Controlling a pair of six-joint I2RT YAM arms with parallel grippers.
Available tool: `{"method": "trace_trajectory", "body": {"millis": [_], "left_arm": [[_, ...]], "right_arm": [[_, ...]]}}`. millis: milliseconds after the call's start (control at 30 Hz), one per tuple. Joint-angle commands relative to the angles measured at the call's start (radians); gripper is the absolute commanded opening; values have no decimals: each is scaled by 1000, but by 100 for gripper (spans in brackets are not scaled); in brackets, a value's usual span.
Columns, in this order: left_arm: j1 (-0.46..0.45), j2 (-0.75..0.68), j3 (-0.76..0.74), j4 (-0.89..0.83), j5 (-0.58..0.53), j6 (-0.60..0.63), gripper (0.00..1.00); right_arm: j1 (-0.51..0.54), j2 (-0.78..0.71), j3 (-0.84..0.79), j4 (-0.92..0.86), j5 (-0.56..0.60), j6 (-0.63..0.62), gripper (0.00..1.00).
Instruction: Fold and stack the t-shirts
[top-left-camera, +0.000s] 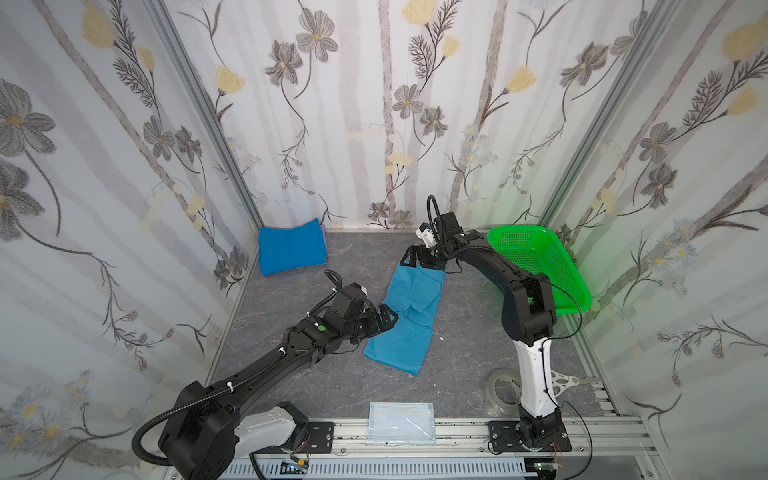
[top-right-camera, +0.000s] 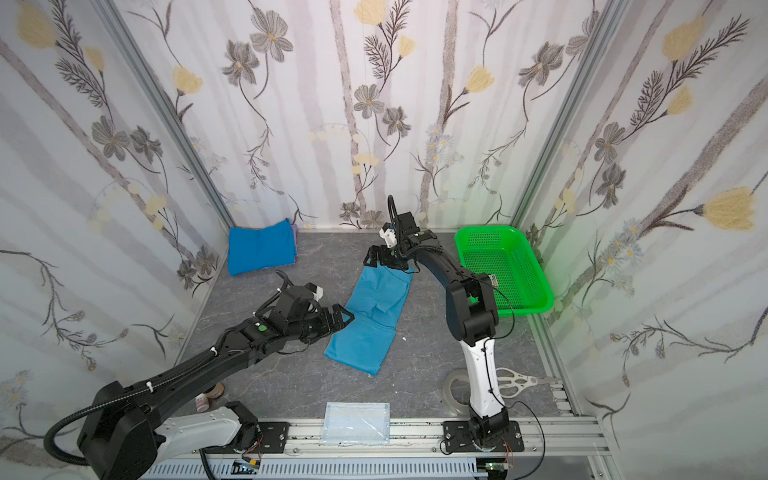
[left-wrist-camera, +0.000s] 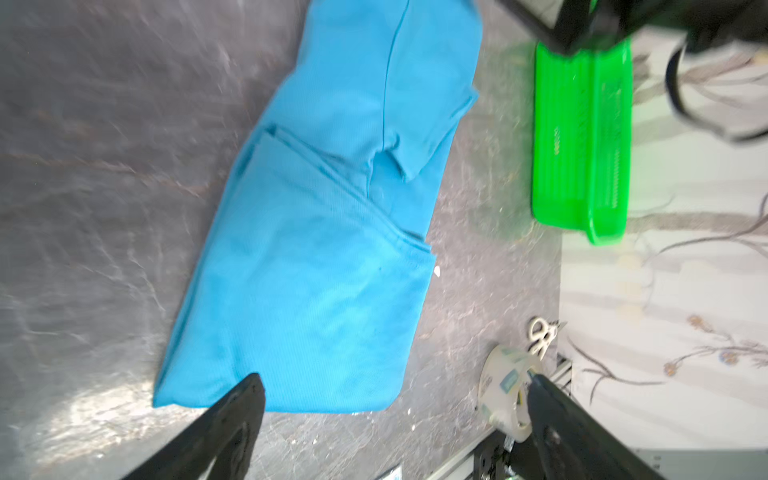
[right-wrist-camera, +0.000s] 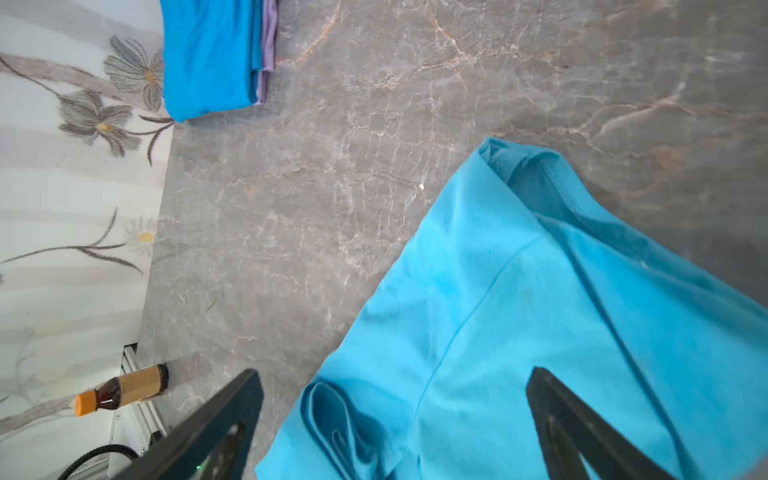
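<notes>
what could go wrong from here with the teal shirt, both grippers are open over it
1. A loose sleeve flap juts from the long-folded teal t-shirt; the next fold may trap it crooked.
2. The right gripper and left gripper hold nothing. The cloth is layered at the far end, so a pinch might catch only the top layer and pull the fold open.
3. The folded royal blue t-shirt lies in the far corner by the wall, likely a tight spot for stacking.
</notes>
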Motion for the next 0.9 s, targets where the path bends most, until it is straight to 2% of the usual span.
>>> {"method": "trace_trajectory", "body": {"millis": [0,67,167,267,367,467,633,733,867], "left_arm": [[7,-32,-43,-123,-5,-29,100],[-15,-43,-91,-105,13,-77,100],[-64,-99,-181,-61,-33,-163,100],[-77,-141,-248,-19,-47,-210,99],[-82,-120,-299,70,-1,-241,93],[-119,-65,-334,156,14,-299,88],[-190,-14,-366,247,-73,-409,81],[-209,4,-371,279,-124,-463,68],[-231,57,-384,352,-178,-512,66]], "right_arm": [[5,-189,-217,122,22,-28,100],[6,-264,-337,152,40,-25,100],[30,-368,-507,201,47,-26,100],[109,-479,-671,250,104,-17,100],[199,-595,-866,348,148,53,100],[239,-690,-1020,431,141,130,100],[241,-756,-1075,424,163,144,100],[241,-770,-1069,412,172,138,100],[232,-777,-1060,411,173,129,100]]}}
